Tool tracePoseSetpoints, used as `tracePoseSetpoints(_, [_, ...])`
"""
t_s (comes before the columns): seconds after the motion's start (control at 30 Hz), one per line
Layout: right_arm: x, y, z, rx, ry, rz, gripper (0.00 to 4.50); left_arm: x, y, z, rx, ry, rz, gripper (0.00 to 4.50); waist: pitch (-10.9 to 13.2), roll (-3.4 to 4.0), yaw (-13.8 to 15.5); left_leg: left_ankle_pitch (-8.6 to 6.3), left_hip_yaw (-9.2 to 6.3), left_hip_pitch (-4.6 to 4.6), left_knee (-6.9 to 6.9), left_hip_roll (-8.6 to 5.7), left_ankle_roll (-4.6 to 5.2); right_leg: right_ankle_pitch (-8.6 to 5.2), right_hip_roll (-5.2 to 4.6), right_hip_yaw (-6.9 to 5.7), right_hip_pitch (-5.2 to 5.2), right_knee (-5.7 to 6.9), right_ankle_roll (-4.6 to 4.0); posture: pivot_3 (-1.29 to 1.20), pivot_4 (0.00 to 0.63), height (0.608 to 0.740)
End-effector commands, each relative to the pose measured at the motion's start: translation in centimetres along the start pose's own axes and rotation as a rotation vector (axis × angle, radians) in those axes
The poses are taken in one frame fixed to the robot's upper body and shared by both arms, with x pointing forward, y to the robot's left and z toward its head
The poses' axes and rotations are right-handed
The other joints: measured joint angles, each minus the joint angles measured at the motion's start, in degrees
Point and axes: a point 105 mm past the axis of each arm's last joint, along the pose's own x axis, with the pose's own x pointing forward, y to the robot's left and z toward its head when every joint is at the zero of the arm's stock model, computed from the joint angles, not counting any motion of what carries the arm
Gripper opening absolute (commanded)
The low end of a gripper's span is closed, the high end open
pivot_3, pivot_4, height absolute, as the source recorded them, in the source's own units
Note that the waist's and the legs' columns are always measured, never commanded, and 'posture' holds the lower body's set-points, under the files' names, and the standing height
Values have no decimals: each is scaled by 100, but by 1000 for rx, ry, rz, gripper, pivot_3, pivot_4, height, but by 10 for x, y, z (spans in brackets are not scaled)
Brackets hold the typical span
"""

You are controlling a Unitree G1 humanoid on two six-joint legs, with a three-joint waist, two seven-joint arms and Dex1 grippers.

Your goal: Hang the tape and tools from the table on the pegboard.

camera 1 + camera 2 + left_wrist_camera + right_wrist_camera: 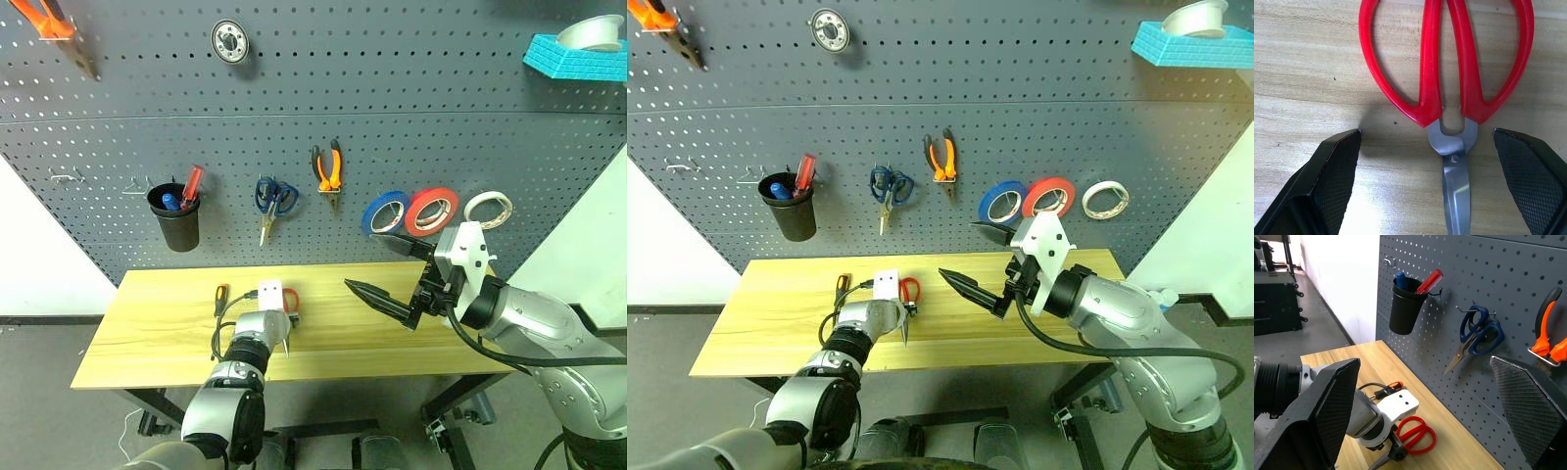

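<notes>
Red-handled scissors [1449, 63] lie flat on the table [147, 333]. My left gripper [1426, 133] points down over them, open, one finger on each side of the pivot and nothing in its grasp. The slim orange-and-black screwdriver [219, 297] lies just left of that hand. On the pegboard [127, 117] hang the orange-and-black pliers [329, 168] and the red tape [432, 211]. My right gripper [387, 269] is raised over the table's right half, open and empty, pointing left.
Also on the pegboard are blue-handled scissors [275, 199], a black cup [174, 217] holding a red-handled screwdriver, a blue roll [386, 212] and a whitish roll [487, 209]. A blue shelf [573, 54] sits at the upper right. Bare hooks [137, 184] stand left of the cup.
</notes>
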Motion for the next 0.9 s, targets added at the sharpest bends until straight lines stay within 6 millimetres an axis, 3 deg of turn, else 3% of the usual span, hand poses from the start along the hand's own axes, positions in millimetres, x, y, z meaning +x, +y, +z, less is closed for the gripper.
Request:
tracePoseSetpoints(0.03, [1, 0, 11, -44, -38, -7, 4483, 1, -3, -12, 46, 38, -2, 4500, -6, 7, -1, 0, 0, 2, 0, 0, 0, 0, 0, 0, 3, 0, 0, -185, 0, 681])
tracePoseSetpoints(0.27, [1, -1, 11, -51, -37, -15, 4483, 4, 4, -25, 94, 77, 50, 4500, -28, 20, 1, -3, 0, 9, 0, 0, 0, 0, 0, 0, 6, -1, 0, -188, 0, 681])
tracePoseSetpoints(0.77, [1, -1, 12, -56, -36, -25, 4483, 5, 2, -29, 73, 90, 46, 4500, -45, 23, 0, -27, -1, 91, -4, 1, 0, -8, -2, -8, 95, -36, 12, -192, 0, 681])
tracePoseSetpoints(0.9, [0, -2, 11, -55, -33, -28, 4500, 5, 1, -28, 33, 90, 28, 3557, -51, 33, -2, -33, -2, 90, -4, 1, 9, -2, -1, -11, 100, -62, 20, -192, 0, 681])
